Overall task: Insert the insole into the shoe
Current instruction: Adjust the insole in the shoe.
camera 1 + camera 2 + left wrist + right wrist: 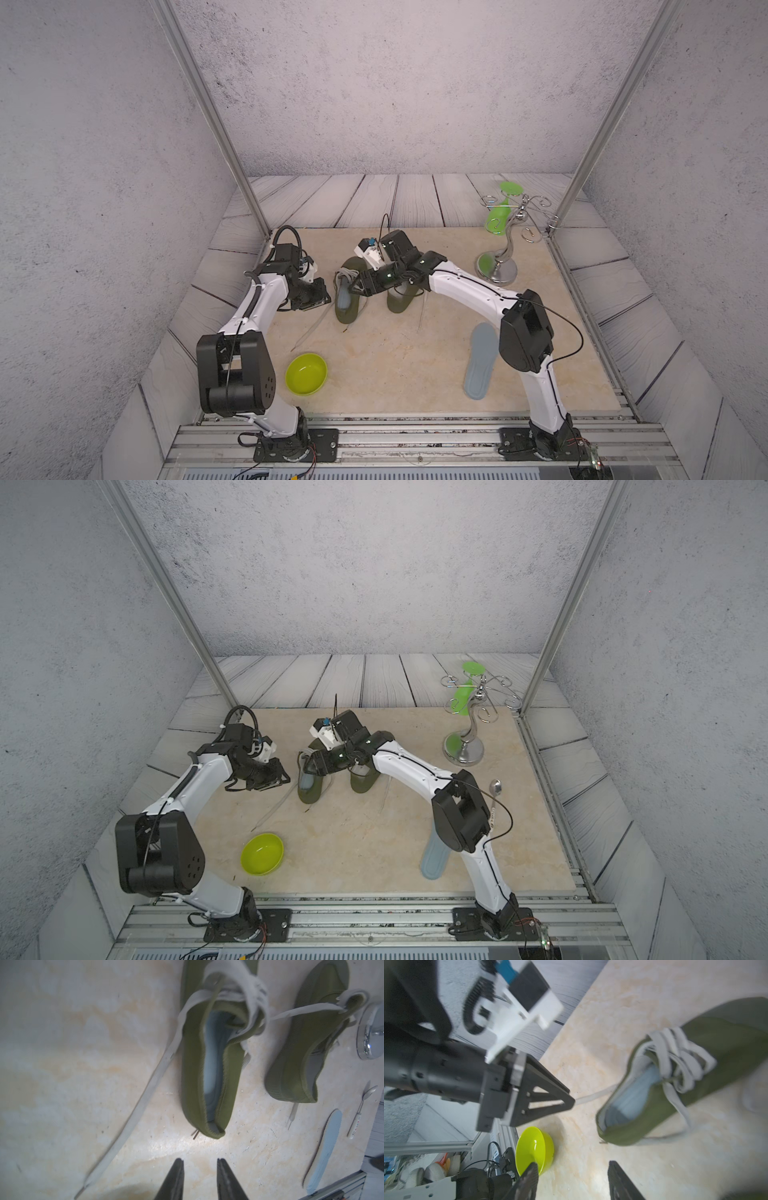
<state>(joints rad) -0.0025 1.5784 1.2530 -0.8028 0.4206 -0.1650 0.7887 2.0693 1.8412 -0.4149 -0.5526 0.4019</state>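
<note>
Left claw [200, 1160], right claw [573, 1163]: jaws parted

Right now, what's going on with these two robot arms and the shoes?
Both hands are open and empty. The left hand hangs beside a green shoe with a blue insole inside; the right hand hovers by that shoe. A second shoe stands alongside, and a spare insole lies on the table.

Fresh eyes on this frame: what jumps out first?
Mid-table, an olive shoe holds a blue insole, its twin beside it. A spare insole lies loose by the right arm. A lime bowl sits near the left arm's base; a chrome stand occupies the far right corner.
</note>
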